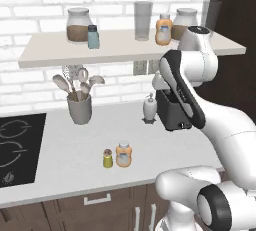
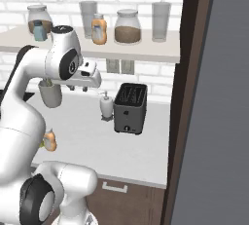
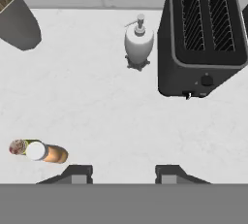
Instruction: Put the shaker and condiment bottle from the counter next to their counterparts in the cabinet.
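- I see my gripper [image 3: 123, 173] hanging high over the counter [image 1: 65, 145], looking straight down; its two fingertips stand well apart with bare countertop between them, holding nothing.
- The shaker [image 1: 107, 158], small and yellow-green, stands upright near the counter's front edge, with the condiment bottle [image 1: 124, 155] just beside it on its right. Neither has been picked up yet.
- In the hand view the pair sits low and far to one side, so I judge I must shift the hand over them before descending.
- On the cabinet [image 1: 55, 54] shelf above, the teal shaker [image 1: 93, 37] stands beside a glass jar [image 1: 78, 25], and the orange twin bottle [image 1: 163, 30] stands further right. These mark where each item should go.
- A toaster [image 3: 203, 36], a soap dispenser [image 3: 139, 43] and a utensil holder [image 1: 80, 107] line the back wall, well apart from the pair, leaving room to reach.
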{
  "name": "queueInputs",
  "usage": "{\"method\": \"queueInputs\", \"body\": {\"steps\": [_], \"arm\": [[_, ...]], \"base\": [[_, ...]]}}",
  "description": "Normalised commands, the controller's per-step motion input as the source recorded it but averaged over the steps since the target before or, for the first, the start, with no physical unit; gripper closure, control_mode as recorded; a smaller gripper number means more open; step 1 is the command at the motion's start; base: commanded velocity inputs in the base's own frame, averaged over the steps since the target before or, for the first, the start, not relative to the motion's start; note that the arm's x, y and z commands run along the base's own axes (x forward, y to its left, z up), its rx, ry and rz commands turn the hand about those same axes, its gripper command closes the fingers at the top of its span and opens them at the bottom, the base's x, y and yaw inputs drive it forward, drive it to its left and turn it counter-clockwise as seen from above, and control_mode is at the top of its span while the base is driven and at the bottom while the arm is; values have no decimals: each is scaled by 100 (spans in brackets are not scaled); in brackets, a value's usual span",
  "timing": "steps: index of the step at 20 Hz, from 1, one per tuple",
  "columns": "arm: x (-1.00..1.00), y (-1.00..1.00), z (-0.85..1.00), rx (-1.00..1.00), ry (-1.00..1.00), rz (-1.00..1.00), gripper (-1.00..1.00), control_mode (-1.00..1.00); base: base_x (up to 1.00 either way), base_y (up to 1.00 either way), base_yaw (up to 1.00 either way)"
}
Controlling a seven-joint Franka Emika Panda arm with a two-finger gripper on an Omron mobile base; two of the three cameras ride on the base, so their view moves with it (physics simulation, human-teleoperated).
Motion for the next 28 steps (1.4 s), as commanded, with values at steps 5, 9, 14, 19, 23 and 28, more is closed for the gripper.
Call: {"method": "queueInputs", "body": {"steps": [5,9,14,19,23,28], "arm": [[-17,19,-2,-5,-3,0,-100,-100],[-36,65,-4,-18,-10,9,-100,-100],[-27,69,-29,-19,-5,8,-100,-100],[0,70,-40,-16,0,3,-100,-100],[0,92,-16,-16,-10,-27,-100,-100],[0,87,-57,-8,-10,-30,-100,-100]], "base": [[0,0,0],[0,0,0],[0,0,0],[0,0,0],[0,0,0],[0,0,0]]}}
